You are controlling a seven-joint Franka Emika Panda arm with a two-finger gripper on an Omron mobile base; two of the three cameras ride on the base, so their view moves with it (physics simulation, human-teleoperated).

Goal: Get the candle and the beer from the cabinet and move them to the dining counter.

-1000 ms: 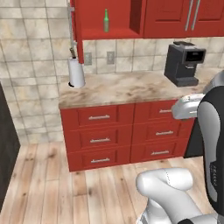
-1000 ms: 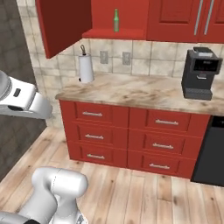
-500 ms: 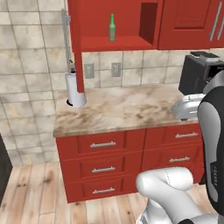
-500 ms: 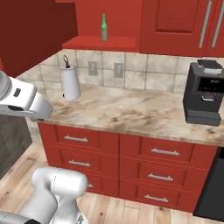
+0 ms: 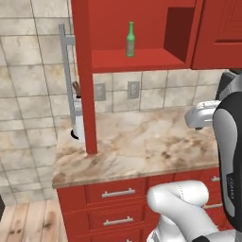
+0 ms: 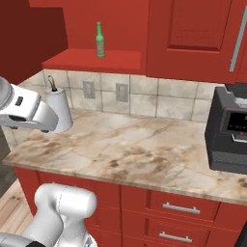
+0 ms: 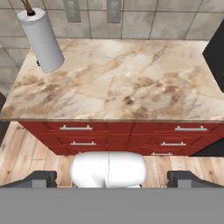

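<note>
Left base view has the beer [image 5: 130, 39] standing upright on the shelf of the open red cabinet [image 5: 137, 60], toward the left half of that shelf and apart from the walls. From the right base view the same green bottle [image 6: 100, 40] stands alone on the shelf, left of the closed panelled door [image 6: 190, 36] with its silver bar handle at the far right. The swung-open door [image 5: 82, 71] shows edge-on, its long silver handle on the side facing the tiled wall.

Below the cabinet runs the marbled counter [image 6: 130, 149] against the tiled wall [image 5: 28, 85], with two outlets on the tiles just under the shelf. A white paper towel roll [image 7: 42, 40] stands at the counter's left end, beneath the open door. A black coffee machine [image 6: 230, 130] sits at the counter's right end, well apart from the roll. Red drawers [image 7: 109, 131] with horizontal silver handles fill the front under the counter.

Hand view looks down on the counter top and the drawer fronts, and my gripper [image 7: 112, 178] has its two dark fingertips [image 7: 39, 178] standing far apart at the bottom corners, jaws wide with nothing between them. My hand is well below the cabinet shelf and not touching the bottle.
</note>
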